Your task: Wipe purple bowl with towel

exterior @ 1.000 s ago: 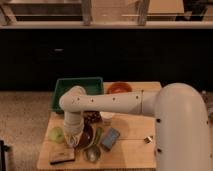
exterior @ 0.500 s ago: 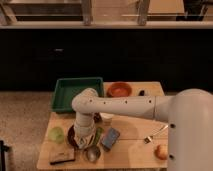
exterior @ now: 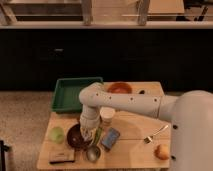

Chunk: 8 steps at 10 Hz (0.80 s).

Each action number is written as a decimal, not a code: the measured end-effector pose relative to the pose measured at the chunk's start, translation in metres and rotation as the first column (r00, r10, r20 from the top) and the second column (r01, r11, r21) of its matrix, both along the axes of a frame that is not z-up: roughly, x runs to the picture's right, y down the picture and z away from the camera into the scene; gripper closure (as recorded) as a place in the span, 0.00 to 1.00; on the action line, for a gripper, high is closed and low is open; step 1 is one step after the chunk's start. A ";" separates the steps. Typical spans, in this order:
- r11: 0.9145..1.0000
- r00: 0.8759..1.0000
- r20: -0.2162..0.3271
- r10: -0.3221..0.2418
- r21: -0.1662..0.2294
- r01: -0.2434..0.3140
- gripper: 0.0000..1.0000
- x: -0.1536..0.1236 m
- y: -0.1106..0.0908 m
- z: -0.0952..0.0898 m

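The purple bowl [exterior: 76, 137] is set near the front left of the bench [exterior: 135, 125], between a light-green cup [exterior: 56, 134] and a blue-grey sponge [exterior: 110, 138]. The gripper [exterior: 90, 133] is held low over the bowl's right rim, placed, it is judged, so that the inside can be rubbed. Whether it is clenched on anything cannot be told, and the towel cannot be picked out with certainty. A white cup [exterior: 106, 115] is stood just behind the gripper, close enough to be knocked by the arm. A green tray [exterior: 75, 94] is kept well back.
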<state>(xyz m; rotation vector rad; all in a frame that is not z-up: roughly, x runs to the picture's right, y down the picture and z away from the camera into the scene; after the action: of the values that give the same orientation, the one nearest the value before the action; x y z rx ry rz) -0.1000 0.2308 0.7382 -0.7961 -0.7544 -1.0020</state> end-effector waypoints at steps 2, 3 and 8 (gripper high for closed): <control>1.000 1.000 0.012 -0.015 0.015 0.015 1.00 -0.016 -0.014 0.001; 0.999 0.999 0.022 -0.027 0.020 0.026 1.00 -0.026 -0.018 0.001; 0.991 0.985 0.115 -0.131 0.050 0.126 1.00 -0.076 -0.010 -0.019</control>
<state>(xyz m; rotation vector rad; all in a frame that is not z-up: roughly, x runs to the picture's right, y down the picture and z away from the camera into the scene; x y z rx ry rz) -0.1764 0.2206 0.7194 -0.7608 -0.7882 -1.1862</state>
